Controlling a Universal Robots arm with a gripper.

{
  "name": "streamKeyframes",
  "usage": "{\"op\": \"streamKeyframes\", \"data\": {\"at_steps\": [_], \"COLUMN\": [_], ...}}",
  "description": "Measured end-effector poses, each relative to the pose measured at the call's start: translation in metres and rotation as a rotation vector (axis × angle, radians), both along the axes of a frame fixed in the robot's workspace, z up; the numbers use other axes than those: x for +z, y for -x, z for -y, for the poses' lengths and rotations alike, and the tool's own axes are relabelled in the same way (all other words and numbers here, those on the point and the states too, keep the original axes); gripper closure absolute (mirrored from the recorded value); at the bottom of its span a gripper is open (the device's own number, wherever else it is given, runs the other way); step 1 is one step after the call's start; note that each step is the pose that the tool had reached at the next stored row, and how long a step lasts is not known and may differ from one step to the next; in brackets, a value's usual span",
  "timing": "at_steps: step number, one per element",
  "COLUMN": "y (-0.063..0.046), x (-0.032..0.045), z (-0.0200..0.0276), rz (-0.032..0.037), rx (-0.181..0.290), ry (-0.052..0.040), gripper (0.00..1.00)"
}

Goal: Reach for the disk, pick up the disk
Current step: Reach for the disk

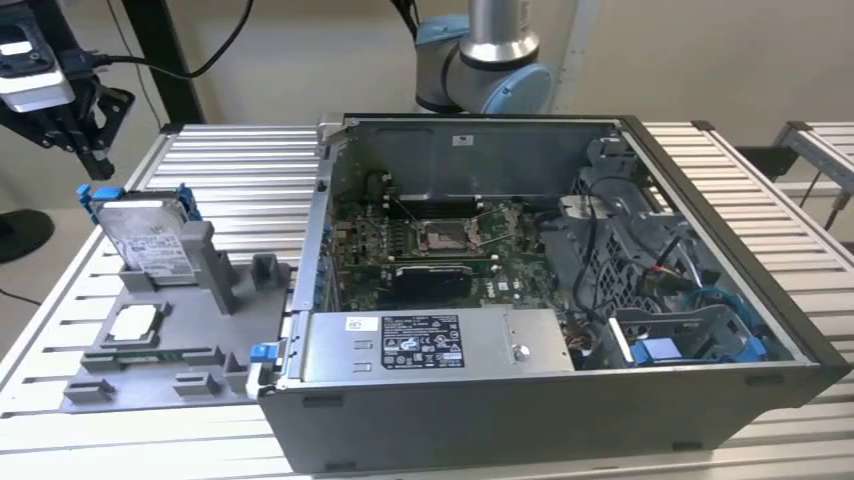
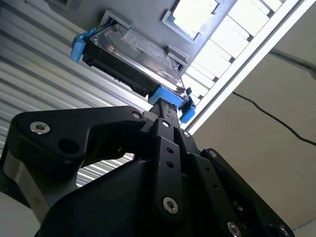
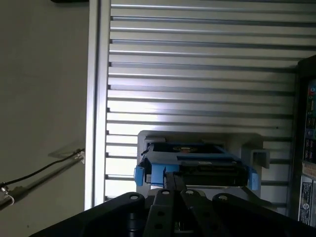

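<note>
In the exterior view, one gripper hung above one disk, its fingers drawn together to a point and not touching the disk. The disk stood upright in one grey fixture on the slatted table, to the exterior view's left of one open computer case. One processor chip lay on the fixture.

In the second wrist view, the disk lay just beyond the closed gripper.

In the first wrist view, the disk sat right past the gripper.

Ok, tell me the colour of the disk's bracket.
The bracket is blue, clearest in the second wrist view.
</note>
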State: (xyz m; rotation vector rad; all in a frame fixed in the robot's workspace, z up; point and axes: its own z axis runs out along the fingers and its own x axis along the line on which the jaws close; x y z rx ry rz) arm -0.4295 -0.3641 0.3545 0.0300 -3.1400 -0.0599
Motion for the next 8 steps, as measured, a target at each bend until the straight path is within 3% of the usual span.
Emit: {"op": "streamKeyframes", "data": {"at_steps": [8], "y": [0.0001], "x": [0.0000], "z": [0.0000], "rz": [-0.0001], "rx": [0.016], "ry": [0.0000], "gripper": [1.00]}}
